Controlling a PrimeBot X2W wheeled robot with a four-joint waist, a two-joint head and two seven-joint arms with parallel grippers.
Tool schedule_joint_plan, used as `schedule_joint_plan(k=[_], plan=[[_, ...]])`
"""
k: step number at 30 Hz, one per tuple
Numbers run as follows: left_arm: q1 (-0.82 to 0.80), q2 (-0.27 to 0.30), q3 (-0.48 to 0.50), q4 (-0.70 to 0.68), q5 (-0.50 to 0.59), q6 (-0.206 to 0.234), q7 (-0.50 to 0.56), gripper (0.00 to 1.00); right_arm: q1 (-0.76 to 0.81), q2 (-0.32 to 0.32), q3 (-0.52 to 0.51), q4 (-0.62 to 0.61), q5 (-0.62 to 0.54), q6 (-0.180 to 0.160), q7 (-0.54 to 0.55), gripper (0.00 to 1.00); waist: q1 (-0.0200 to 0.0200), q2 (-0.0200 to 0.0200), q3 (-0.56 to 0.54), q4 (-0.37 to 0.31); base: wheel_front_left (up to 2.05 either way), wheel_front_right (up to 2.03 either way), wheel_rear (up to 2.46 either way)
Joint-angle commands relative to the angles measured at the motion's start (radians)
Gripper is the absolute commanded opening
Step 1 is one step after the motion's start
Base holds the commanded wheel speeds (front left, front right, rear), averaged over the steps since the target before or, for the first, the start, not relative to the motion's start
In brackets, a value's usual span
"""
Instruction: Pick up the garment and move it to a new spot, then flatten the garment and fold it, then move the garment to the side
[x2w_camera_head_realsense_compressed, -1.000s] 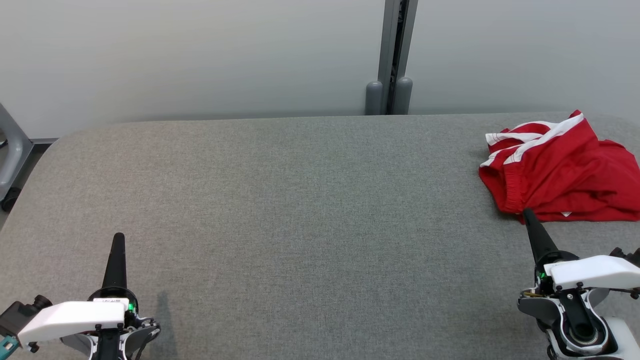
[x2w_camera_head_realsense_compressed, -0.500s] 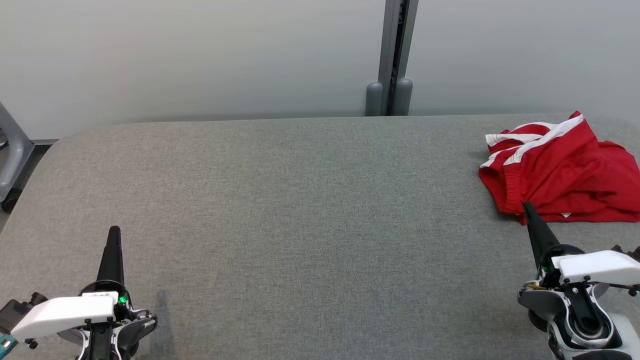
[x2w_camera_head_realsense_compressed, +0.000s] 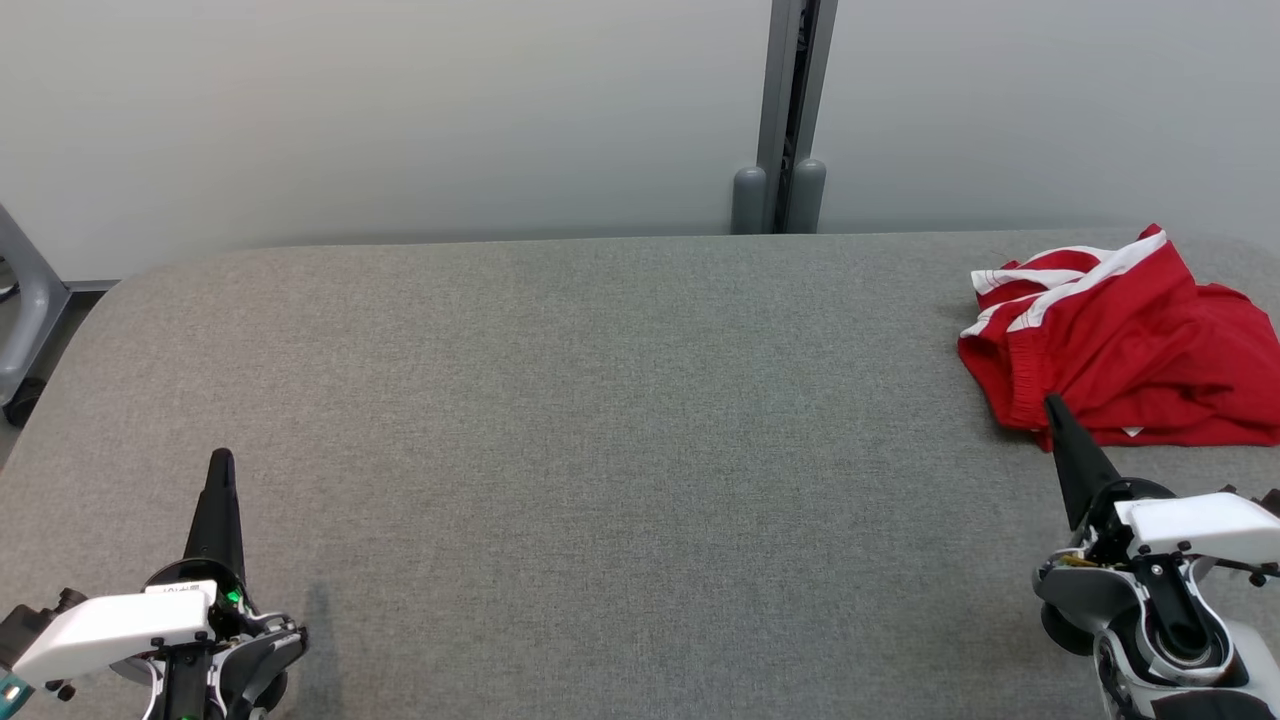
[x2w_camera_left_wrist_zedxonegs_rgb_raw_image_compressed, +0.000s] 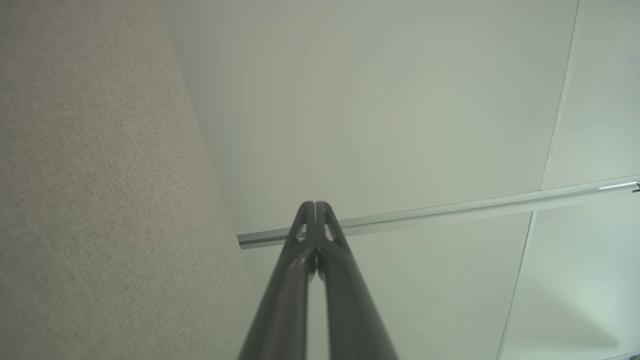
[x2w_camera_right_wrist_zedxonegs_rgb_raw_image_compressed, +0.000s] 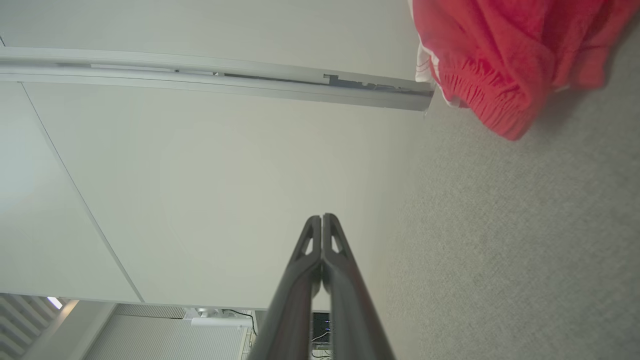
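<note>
The garment (x2w_camera_head_realsense_compressed: 1120, 345), red shorts with white side stripes, lies crumpled at the far right of the grey table (x2w_camera_head_realsense_compressed: 600, 400). Its elastic waistband (x2w_camera_right_wrist_zedxonegs_rgb_raw_image_compressed: 480, 95) also appears at the top right of the right wrist view. My right gripper (x2w_camera_head_realsense_compressed: 1052, 406) is shut and empty, its tip overlapping the garment's near edge in the head view; whether it touches the cloth I cannot tell. In its own view the right gripper (x2w_camera_right_wrist_zedxonegs_rgb_raw_image_compressed: 321, 217) holds nothing. My left gripper (x2w_camera_head_realsense_compressed: 220, 458) is shut and empty over the table's near left, and the left gripper (x2w_camera_left_wrist_zedxonegs_rgb_raw_image_compressed: 315, 204) points at the wall.
A pale wall stands behind the table, with a grey vertical post (x2w_camera_head_realsense_compressed: 785, 120) at the back centre. A grey chair leg (x2w_camera_head_realsense_compressed: 25, 300) shows at the left edge. Bare grey cloth surface spans the table between my two arms.
The left arm has drifted slightly left and up in the head view. My right arm has shifted a little right, its tip now a bit higher against the garment's edge. The garment has not moved.
</note>
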Motion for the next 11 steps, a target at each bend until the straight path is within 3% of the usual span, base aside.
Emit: schedule_joint_plan(k=[1, 11], plan=[[-0.024, 0.002, 0.007, -0.007, -0.021, -0.002, 0.005, 0.0, -0.011, -0.002, -0.006, 0.003, 0.023, 0.002, 0.009, 0.0, 0.0, 0.0, 0.0, 0.0, 0.0, 0.0, 0.0], [-0.027, 0.002, 0.013, -0.008, -0.074, -0.002, 0.02, 0.0, -0.023, -0.001, -0.013, 0.01, 0.078, 0.002, 0.027, 0.0, 0.0, 0.0, -0.002, 0.001, 0.0, 0.0, 0.0]])
